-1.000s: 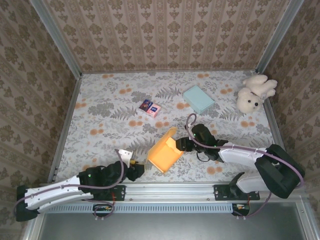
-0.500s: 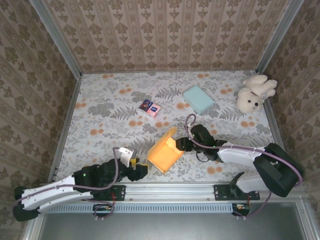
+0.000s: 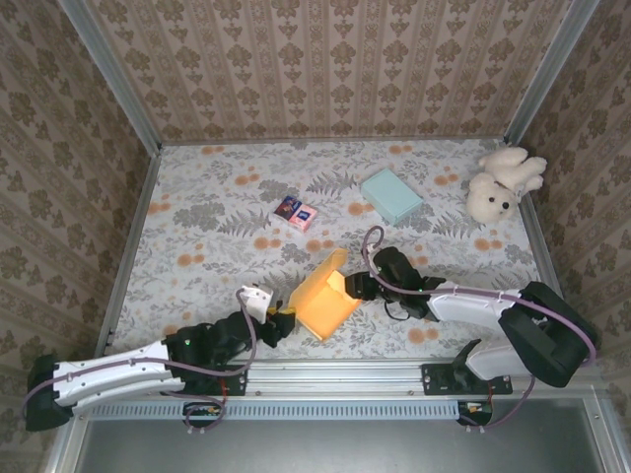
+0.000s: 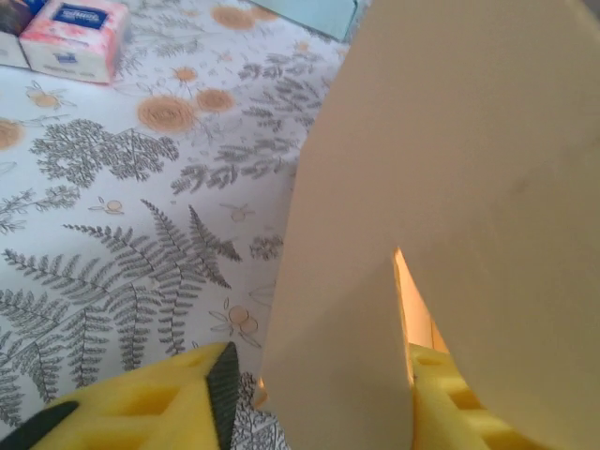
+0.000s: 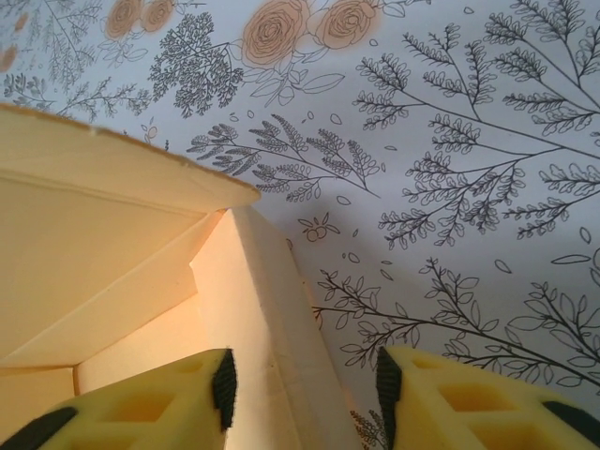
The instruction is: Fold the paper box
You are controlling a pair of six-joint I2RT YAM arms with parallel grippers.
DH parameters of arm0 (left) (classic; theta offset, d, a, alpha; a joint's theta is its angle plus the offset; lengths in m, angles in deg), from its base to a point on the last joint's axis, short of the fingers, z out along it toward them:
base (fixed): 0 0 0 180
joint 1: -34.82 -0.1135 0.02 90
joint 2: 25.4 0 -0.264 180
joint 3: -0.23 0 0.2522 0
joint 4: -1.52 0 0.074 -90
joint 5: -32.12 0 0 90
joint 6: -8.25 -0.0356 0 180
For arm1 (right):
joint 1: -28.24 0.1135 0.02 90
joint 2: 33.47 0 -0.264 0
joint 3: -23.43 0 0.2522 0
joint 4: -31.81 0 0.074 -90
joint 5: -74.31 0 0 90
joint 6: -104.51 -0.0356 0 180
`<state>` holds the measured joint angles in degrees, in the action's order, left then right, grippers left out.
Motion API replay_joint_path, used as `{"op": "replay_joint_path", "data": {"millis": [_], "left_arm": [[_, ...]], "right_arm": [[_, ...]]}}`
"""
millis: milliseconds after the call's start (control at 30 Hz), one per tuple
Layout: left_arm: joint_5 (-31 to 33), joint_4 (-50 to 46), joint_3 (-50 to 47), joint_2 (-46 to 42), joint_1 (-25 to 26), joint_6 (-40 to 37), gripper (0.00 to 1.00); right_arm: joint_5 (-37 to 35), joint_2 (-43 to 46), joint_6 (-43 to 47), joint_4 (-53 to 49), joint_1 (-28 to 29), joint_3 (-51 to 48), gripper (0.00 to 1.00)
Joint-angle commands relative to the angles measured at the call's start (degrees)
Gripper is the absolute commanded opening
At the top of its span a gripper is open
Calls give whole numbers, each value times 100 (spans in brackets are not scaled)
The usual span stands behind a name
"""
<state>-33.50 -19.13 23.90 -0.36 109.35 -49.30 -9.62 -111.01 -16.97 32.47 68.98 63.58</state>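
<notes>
**A:** Where is the paper box (image 3: 323,301) to be found?

**B:** It is seen on the table (image 3: 217,197), in the near middle, just in front of the arm bases. It is flanked by both grippers: the left gripper (image 3: 279,325) is met at its near-left corner, the right gripper (image 3: 363,286) at its right side.

**A:** How is the left gripper set against it?

**B:** Its yellow fingers (image 4: 169,403) are held apart, and a pale upright flap of the box is taken between them. A strip of table is seen between the flap and the finger at the picture's left, so the paper is not pinched. The other finger is partly covered by the flap.

**A:** And the right gripper?

**B:** Its fingers (image 5: 450,394) are also spread, and the box's side wall is straddled. One finger is placed inside the box, close against the wall. The other is kept outside, with a sliver of table showing between it and the wall, so no clamping is seen.

**A:** Which way is the box pointed?

**B:** It is laid with its open face upward and turned askew, its sides diagonal to the table's near edge. The long axis is run from near-left to far-right. One flap is raised along the far-left side, its tip directed toward the far right.
</notes>
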Motion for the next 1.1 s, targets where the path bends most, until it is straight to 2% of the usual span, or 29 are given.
{"op": "replay_joint_path", "data": {"millis": [0, 100, 333, 667, 867, 1067], "left_arm": [[448, 399, -116, -119, -98, -500, 39], [379, 561, -234, -284, -220, -597, 35], [124, 897, -445, -346, -596, -617, 33], [-123, 1279, -566, -277, -972, -557, 15], [-86, 1364, -553, -76, -1135, -287, 0], [-154, 1461, -556, -42, -1238, -199, 0]], "right_arm": [[-4, -79, 62, 79, 92, 63, 41], [-76, -145, 134, 29, 182, 132, 37], [-577, -406, 494, -141, 606, 344, 32], [-2413, -554, 1109, -780, 1491, 731, 25], [-3585, -1254, 1399, -1729, 2087, 1503, 25], [-4684, -2232, 1620, -2625, 2566, 2326, 26]]}}
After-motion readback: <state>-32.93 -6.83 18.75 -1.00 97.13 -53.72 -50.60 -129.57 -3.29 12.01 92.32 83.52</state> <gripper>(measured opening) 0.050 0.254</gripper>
